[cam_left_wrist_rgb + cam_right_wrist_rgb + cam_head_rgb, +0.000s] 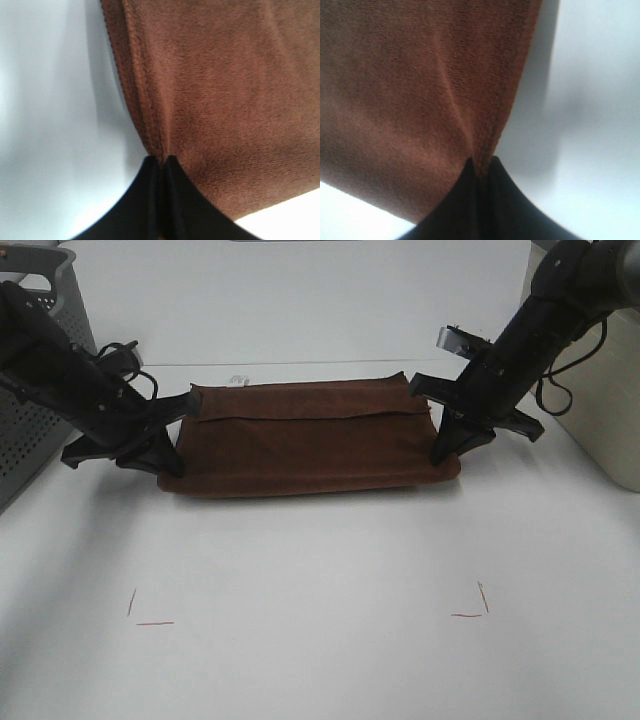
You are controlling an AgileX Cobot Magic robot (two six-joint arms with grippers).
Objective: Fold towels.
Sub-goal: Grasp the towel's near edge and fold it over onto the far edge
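The dark brown towel [310, 438] lies folded lengthwise on the white table [320, 570], a small white tag [238, 380] at its far edge. My left gripper [172, 462] is shut on the towel's left near edge; the left wrist view shows the fingers [150, 195] pinching the hem of the towel [225, 100]. My right gripper [440, 453] is shut on the right near edge; in the right wrist view the fingers [495, 200] clamp the towel [410, 90]. The pinched edges are lifted slightly off the table.
A grey perforated basket [40, 390] stands at the far left behind my left arm. A beige box [600, 400] stands at the far right. Red corner marks [150, 615] [475, 605] are on the table in front of the towel.
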